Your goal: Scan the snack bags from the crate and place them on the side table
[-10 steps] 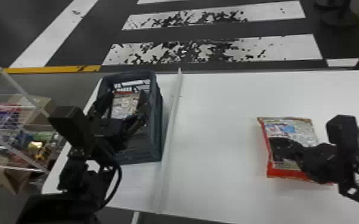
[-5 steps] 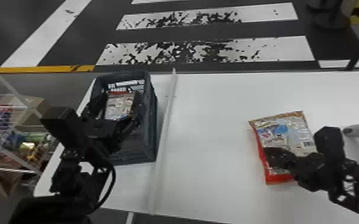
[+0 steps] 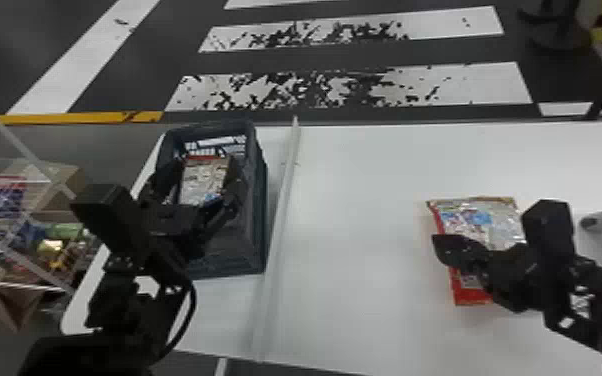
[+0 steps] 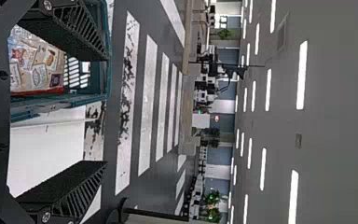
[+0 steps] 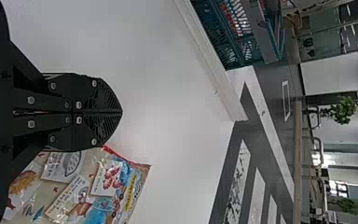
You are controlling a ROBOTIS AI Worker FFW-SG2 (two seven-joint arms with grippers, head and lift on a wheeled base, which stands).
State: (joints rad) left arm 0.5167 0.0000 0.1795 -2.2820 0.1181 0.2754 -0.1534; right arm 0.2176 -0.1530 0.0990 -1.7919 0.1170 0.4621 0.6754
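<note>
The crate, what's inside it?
A snack bag is in the crate. The left gripper hides part of the inside, and whatever lies under the bag is covered.

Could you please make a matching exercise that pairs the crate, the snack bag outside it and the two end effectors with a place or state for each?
1. crate
2. outside bag
3. left end effector
4. right end effector

A. fingers together
B. lies on the robot's right of the white strip
C. fingers spread apart
D. stands left of the strip, with another bag inside

Pairs: 1-D, 2-B, 3-C, 4-A
</note>
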